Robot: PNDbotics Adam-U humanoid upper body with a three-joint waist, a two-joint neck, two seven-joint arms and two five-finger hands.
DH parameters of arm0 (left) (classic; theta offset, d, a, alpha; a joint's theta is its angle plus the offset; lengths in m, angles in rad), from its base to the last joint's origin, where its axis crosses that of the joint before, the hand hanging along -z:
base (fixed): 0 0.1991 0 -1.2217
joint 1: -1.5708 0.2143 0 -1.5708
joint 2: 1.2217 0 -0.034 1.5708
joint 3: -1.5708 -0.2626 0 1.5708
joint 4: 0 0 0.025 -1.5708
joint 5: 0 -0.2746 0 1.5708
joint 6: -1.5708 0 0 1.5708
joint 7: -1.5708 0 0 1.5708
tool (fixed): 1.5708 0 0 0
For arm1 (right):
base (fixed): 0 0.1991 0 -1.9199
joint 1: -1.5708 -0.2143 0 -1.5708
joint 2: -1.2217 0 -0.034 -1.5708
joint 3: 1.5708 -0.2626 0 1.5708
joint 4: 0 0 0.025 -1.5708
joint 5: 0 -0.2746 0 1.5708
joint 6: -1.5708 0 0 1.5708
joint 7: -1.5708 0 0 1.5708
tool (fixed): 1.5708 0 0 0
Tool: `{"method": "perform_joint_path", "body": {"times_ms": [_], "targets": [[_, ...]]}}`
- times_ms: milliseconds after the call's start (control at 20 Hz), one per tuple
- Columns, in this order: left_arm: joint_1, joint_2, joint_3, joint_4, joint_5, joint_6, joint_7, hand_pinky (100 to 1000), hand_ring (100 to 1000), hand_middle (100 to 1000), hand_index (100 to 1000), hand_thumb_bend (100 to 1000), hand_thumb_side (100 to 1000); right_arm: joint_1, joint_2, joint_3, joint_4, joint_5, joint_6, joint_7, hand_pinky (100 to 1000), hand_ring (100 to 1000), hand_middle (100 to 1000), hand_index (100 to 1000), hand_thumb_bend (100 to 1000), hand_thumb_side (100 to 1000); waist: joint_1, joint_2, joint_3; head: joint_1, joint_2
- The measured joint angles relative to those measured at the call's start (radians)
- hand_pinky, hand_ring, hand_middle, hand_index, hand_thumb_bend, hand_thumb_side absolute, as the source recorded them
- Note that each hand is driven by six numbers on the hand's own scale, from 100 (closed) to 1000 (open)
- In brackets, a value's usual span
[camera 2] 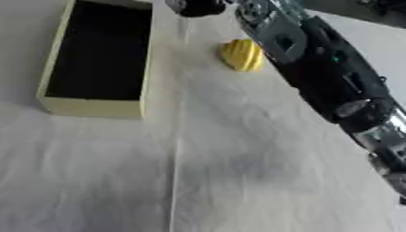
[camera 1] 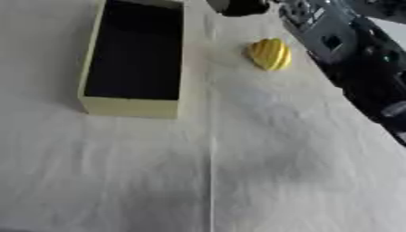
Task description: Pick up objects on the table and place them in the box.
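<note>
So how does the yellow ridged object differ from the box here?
The yellow ridged object is small, rounded and a stronger yellow; the box is far larger, rectangular and pale yellow. The object looks solid, while the box is open-topped with a dark interior. Both rest on the white cloth, apart from each other.

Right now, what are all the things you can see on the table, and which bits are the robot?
Box: one, pale yellow with a dark inside, open at the top, on the left side of the table.
Yellow object: one, rounded with ridges, lying on the cloth to the right of the box, apart from it.
Tablecloth: one, white, wrinkled, with a crease running down the middle, covering the table.
Right arm: one, black with silver joints, coming in from the right and stretching toward the top of the view, past the yellow object.
Right hand: one, dark, at the top edge beyond the yellow object; its fingers are too unclear to read.
Left hand: not in view.
</note>
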Motion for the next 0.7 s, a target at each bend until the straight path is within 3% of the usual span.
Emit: {"method": "perform_joint_path", "body": {"times_ms": [350, 400, 450, 550, 700], "targets": [[0.000, -0.004, 0.000, 0.000, 0.011, 0.007, -0.018, 775, 768, 681, 858, 100, 603, -0.001, 0.043, 0.034, 0.071, 0.125, -0.020, 0.001, 773, 672, 100, 608, 100, 163, -0.002, 0.000, 0.002, -0.004, -0.004], [0.000, -0.005, 0.000, 0.000, 0.011, 0.008, -0.018, 775, 768, 681, 858, 100, 605, -0.001, 0.048, 0.038, 0.077, 0.141, -0.023, 0.004, 773, 679, 184, 618, 100, 175, -0.002, 0.000, 0.002, -0.004, -0.004], [0.000, -0.007, 0.000, 0.000, 0.012, 0.009, -0.019, 774, 767, 680, 858, 100, 609, -0.001, 0.053, 0.041, 0.082, 0.158, -0.026, 0.008, 774, 686, 338, 634, 100, 190, -0.002, 0.000, 0.002, -0.003, -0.004], [0.001, -0.012, 0.000, 0.000, 0.012, 0.011, -0.020, 774, 767, 679, 858, 100, 610, -0.001, 0.060, 0.045, 0.088, 0.191, -0.034, 0.015, 775, 695, 460, 656, 100, 208, -0.002, 0.000, 0.002, -0.003, -0.004], [0.008, -0.013, 0.000, 0.000, 0.012, 0.018, -0.021, 774, 767, 679, 858, 100, 610, 0.000, 0.064, 0.050, 0.089, 0.232, -0.045, 0.027, 807, 800, 708, 839, 100, 304, -0.003, 0.000, 0.002, -0.002, -0.004]]}}
